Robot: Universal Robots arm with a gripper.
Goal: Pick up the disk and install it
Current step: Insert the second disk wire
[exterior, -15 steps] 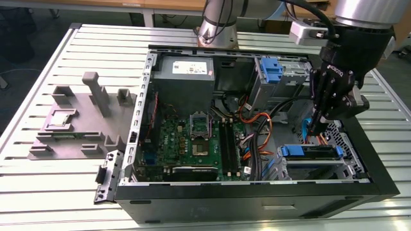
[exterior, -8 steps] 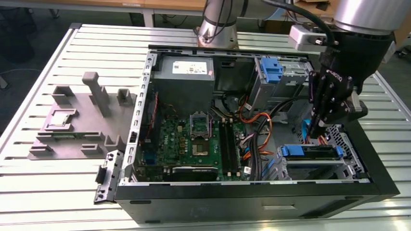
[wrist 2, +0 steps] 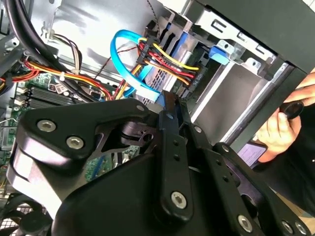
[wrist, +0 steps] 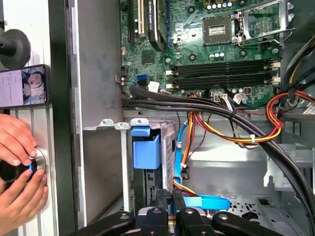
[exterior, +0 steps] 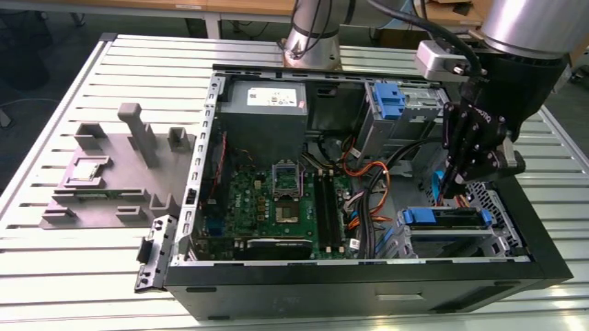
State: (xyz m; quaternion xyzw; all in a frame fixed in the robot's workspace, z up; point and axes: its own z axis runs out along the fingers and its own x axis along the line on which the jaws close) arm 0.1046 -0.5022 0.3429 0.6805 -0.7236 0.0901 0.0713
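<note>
The disk lies in the drive bay at the front corner of the open computer case, on the exterior view's right, with its blue carrier tab toward the motherboard. My gripper hangs just above the bay, fingers closed on a cable. In the second wrist view the gripper ends right at the cabled end of the disk, beside a blue data cable. In the first wrist view the gripper sits close to the disk's blue carrier.
Bundles of coloured cables run between the motherboard and the bay. A grey power supply and a bare blue bracket stand at the back. A grey fixture lies on the slatted table. A person's hands rest outside the case wall.
</note>
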